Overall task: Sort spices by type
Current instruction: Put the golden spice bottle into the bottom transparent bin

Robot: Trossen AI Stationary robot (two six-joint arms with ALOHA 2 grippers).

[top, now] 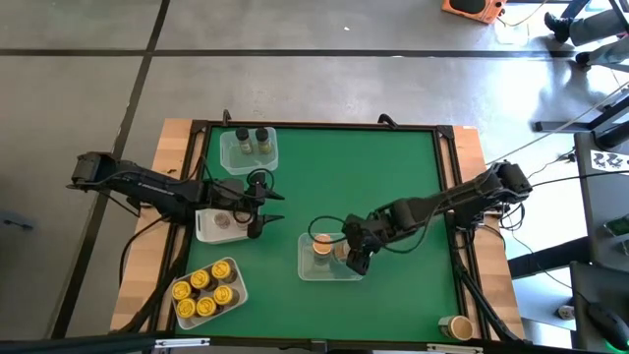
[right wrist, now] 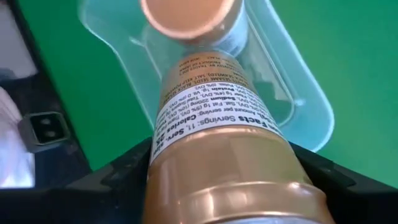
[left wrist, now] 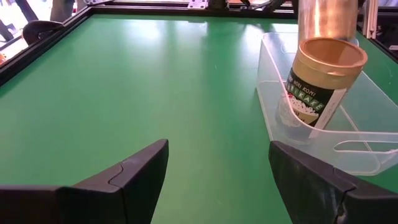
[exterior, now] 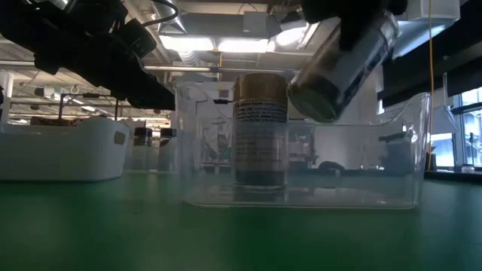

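A clear tray [top: 307, 267] lies mid-table, and one spice jar with an orange-tan lid [top: 321, 246] stands upright in it on its base. My right gripper [top: 352, 254] hovers over that tray, shut on a second tan-lidded spice jar [exterior: 343, 64]. My left gripper [left wrist: 217, 168] waits open at the table's left, beside a white tray [top: 218, 226], with nothing between its fingers. My right gripper pinches the jar's lid end [right wrist: 217, 155] between its two fingers [right wrist: 118, 177], one on each side. The fingers slant steeply down from above. The jar runs along them and is tilted, its base [exterior: 312, 98] lowest. It hangs clear above the clear tray, beside the standing jar.
A clear tray at the far left [top: 249, 147] holds two dark-lidded jars. Another at the near left [top: 206, 292] holds several jars, most with yellow lids. One lone jar [top: 457, 327] stands at the near right corner. Bare green mat stretches between the trays.
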